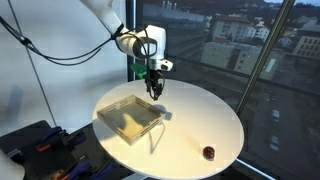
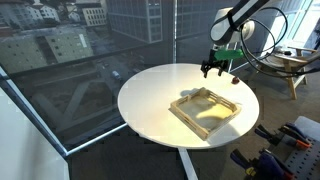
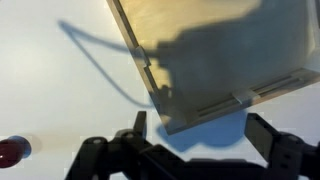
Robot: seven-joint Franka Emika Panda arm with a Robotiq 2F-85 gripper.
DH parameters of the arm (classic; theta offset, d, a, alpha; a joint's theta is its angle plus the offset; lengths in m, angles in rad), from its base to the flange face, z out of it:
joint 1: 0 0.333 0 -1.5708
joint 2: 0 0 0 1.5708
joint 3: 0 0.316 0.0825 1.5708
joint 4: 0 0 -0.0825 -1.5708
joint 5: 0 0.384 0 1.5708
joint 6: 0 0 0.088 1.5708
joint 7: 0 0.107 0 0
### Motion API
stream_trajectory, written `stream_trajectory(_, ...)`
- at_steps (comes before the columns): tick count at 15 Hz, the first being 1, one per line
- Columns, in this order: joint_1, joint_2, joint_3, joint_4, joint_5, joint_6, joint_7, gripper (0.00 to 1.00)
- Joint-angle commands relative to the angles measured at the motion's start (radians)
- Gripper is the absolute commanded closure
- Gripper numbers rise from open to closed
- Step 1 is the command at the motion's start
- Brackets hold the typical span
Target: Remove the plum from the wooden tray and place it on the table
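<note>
The plum (image 1: 209, 153) is a small dark red fruit lying on the white round table (image 1: 200, 120), well apart from the wooden tray (image 1: 130, 118). It shows at the left edge of the wrist view (image 3: 12, 152). The tray holds nothing visible in both exterior views; it also shows from the other side (image 2: 207, 110) and from the wrist (image 3: 220, 50). My gripper (image 1: 155, 89) hangs open and empty above the table just off the tray's corner (image 3: 195, 130), also seen in an exterior view (image 2: 220, 72).
The table (image 2: 150, 100) stands beside large windows overlooking city buildings. Dark equipment with orange parts (image 1: 40, 145) sits on the edge of a metal stand near the table. A cable (image 1: 40, 60) hangs from the arm.
</note>
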Motion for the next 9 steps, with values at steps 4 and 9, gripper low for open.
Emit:
stream_trajectory(4,0.012,-0.117,0.030,-0.096,-0.014,-0.004,-0.046,0.00)
stream_trajectory(9,0.024,-0.185,0.045,-0.160,-0.024,0.004,-0.061,0.00)
